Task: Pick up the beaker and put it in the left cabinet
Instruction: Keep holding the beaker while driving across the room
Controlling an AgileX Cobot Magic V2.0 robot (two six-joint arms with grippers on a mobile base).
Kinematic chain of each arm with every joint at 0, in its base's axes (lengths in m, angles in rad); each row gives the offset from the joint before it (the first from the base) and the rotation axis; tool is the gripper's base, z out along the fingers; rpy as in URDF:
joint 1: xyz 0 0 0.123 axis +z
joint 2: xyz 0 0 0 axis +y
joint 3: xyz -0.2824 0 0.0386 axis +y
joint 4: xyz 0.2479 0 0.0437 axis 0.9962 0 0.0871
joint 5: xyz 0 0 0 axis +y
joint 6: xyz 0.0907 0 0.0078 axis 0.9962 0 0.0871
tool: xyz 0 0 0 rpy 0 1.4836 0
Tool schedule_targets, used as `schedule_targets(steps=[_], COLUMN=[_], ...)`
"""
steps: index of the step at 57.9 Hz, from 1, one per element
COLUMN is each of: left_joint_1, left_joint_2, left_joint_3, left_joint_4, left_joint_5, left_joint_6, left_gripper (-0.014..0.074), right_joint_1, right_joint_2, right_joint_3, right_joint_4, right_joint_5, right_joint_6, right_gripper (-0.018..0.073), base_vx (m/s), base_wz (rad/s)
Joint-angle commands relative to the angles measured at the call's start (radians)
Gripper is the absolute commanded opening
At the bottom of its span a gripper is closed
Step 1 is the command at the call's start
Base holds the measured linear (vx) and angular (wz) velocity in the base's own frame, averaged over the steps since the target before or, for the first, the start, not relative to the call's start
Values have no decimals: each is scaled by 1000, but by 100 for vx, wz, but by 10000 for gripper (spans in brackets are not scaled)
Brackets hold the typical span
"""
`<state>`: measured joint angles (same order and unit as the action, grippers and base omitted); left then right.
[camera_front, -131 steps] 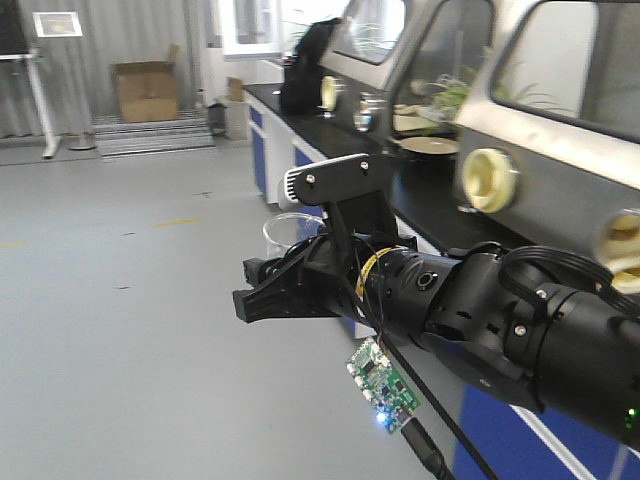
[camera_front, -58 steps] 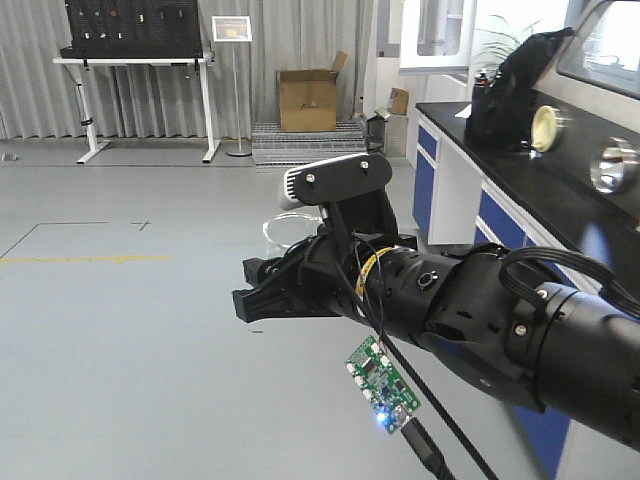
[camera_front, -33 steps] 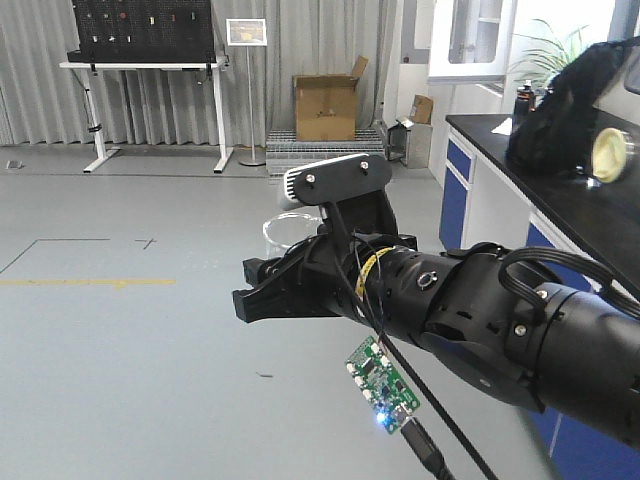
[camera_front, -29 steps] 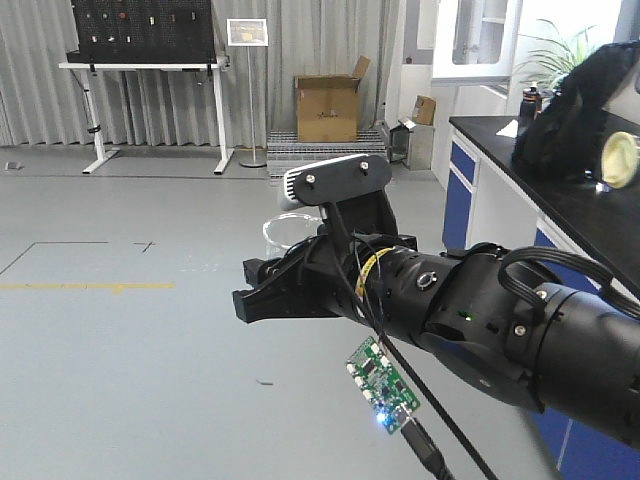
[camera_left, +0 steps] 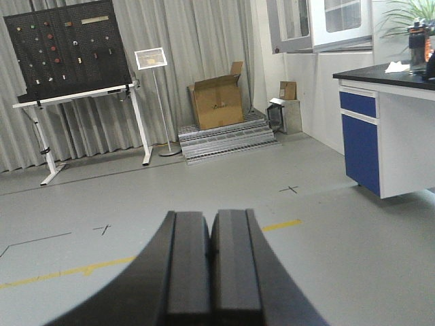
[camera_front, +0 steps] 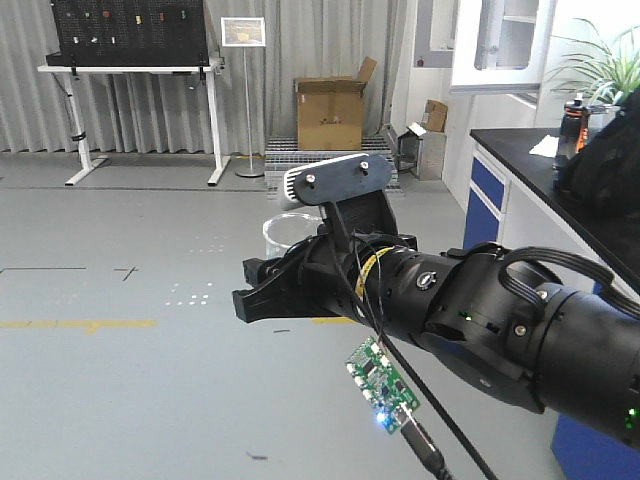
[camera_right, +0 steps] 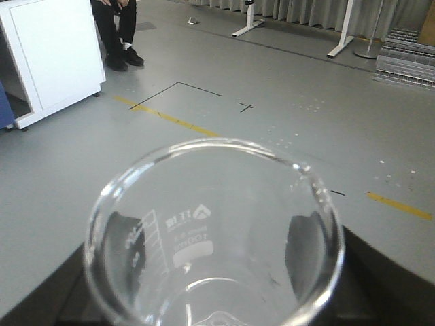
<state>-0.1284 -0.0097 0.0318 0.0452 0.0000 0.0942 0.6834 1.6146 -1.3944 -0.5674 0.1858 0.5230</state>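
Note:
The beaker (camera_right: 214,231) is a clear glass cylinder with a flared rim and printed graduations, and it fills the right wrist view. Dark fingers (camera_right: 126,238) press on it from both sides. In the front view its rim (camera_front: 288,232) shows just behind the black right gripper (camera_front: 252,295), which is shut on it and holds it above the floor. My left gripper (camera_left: 209,234) is shut and empty, its pads touching. It does not show in the front view. The left cabinet is in view.
A black-topped counter with blue doors (camera_front: 520,180) runs along the right. A cardboard box (camera_front: 330,110), a sign stand (camera_front: 244,35) and a pegboard table (camera_front: 130,60) stand at the back. A white cabinet (camera_right: 54,47) and a seated person's legs (camera_right: 115,27) are nearby.
The background has slid to the right in the front view, so the counter and black bag sit further right. The right arm and the beaker keep the same pose in the frame.

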Motion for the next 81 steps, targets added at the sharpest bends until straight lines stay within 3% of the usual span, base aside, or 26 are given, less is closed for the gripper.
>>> schedule_targets(steps=[1,81], left_joint_1=[-1,-1], left_joint_2=[-19,-19], left_joint_3=[16,16], left_joint_4=[-3,-3], left_joint_5=[-75,-75], left_joint_6=[-3,-3], left_gripper=[1,1], right_joint_1=[-3,-4], right_joint_2=[-45,-45], right_joint_3=[-34,-34], right_joint_4=[-13,-13], right_joint_5=[-73,-69], right_joint_6=[-1,-1], right_gripper=[-4,-4], base_vx=[67,71], base_wz=[-1,2])
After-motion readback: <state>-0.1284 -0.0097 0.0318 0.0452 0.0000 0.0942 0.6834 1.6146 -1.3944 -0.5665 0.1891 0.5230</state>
